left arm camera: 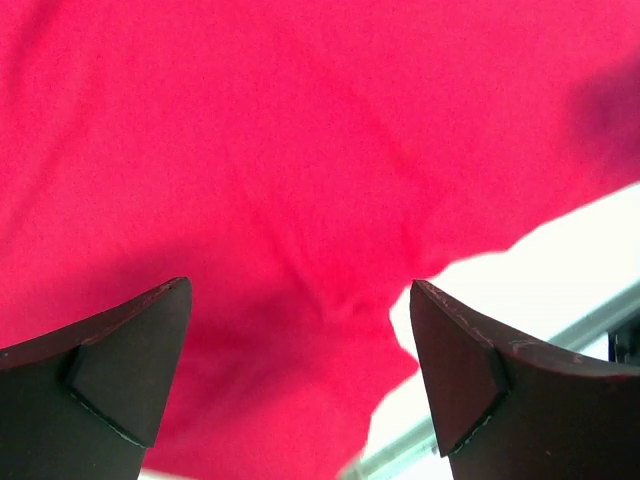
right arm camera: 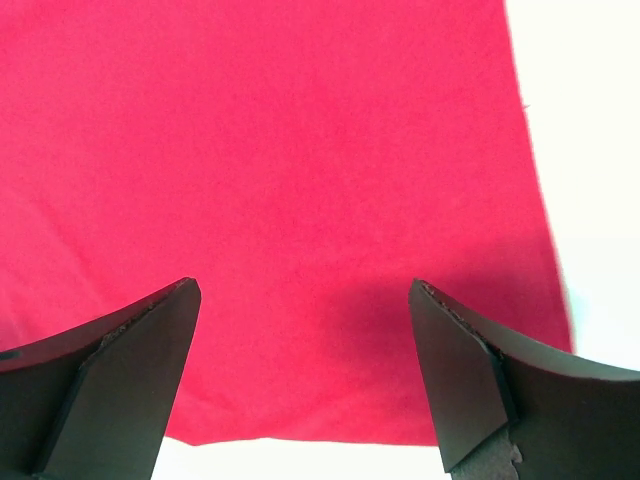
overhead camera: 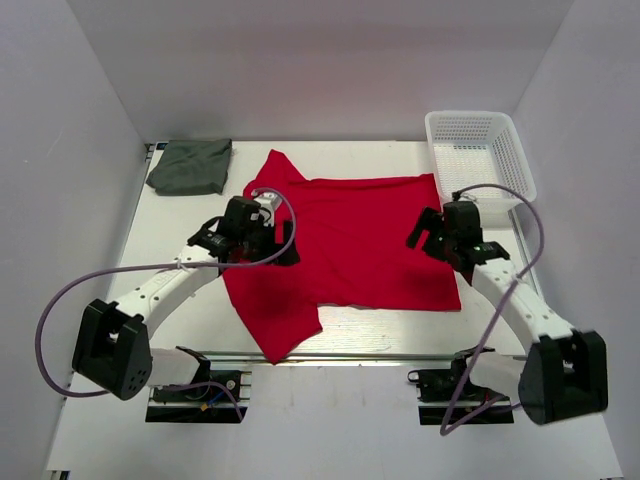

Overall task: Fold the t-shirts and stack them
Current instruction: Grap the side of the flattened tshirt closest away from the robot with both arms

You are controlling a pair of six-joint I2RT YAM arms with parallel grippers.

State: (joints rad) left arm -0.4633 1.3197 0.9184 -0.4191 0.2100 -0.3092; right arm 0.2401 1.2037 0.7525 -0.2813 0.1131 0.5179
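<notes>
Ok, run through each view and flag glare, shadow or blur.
Top external: evenly lit, sharp, soft shadows on the red shirt. Left wrist: table blown out white, shirt folds soft, dark shadow top right. Right wrist: table washed out, faint shadow low on the shirt.

The white table [overhead camera: 165, 225] under me carried three things. The red t-shirt [overhead camera: 350, 240] lay spread across the middle of the frame. The dark grey-green t-shirt [overhead camera: 190, 166] lay folded at the upper left, apart from it. The white mesh basket [overhead camera: 470, 150] stood at the upper right.
</notes>
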